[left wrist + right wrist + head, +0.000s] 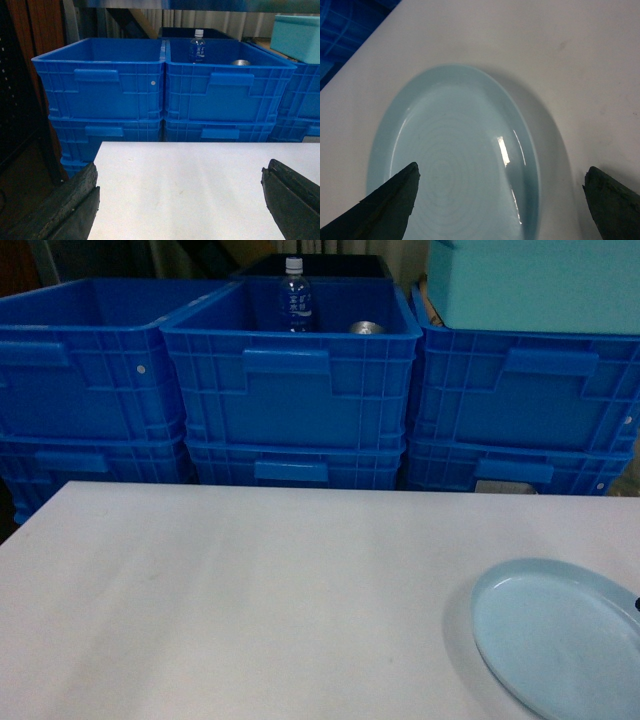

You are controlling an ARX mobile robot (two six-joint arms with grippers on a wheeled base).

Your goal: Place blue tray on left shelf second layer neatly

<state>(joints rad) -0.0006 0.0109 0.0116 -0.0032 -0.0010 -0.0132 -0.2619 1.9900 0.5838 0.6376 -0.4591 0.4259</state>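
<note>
At the far left of the head view a deep blue crate (85, 360) sits on top of another, pressed against the back edge of the white desk (250, 600). Just right of it stands a middle crate (290, 375), also stacked, holding a clear water bottle (295, 295) with a blue label, upright, and a small metal can (366, 328) beside the bottle. A third crate stack (525, 390) follows on the right, and a turquoise box (535, 285) rests on its top.

The left end effector (180, 200) hangs over the near left part of the desk, its two dark fingers (75, 205) spread wide with bare desk surface between them; it holds nothing. In its view the left and middle crates fill the background, and a dark brown upright runs down the left side.

The blue tray (560, 640) lies flat on the desk at the near right corner, well apart from the crates, cut off by the right and bottom edges of the head view. In the right wrist-mounted view its oval shape (455, 160) is plain: the long axis runs from the near side away and a little to the left, the far end pointing toward the desk edge and the crates beyond. A light glint sits on its glossy inside.

The right end effector (500, 200) hovers above the tray's near end, fingers (390, 205) spread wide, the left one over the tray's rim and the right one over the bare desk beside it. Whether either tip touches cannot be told.
</note>
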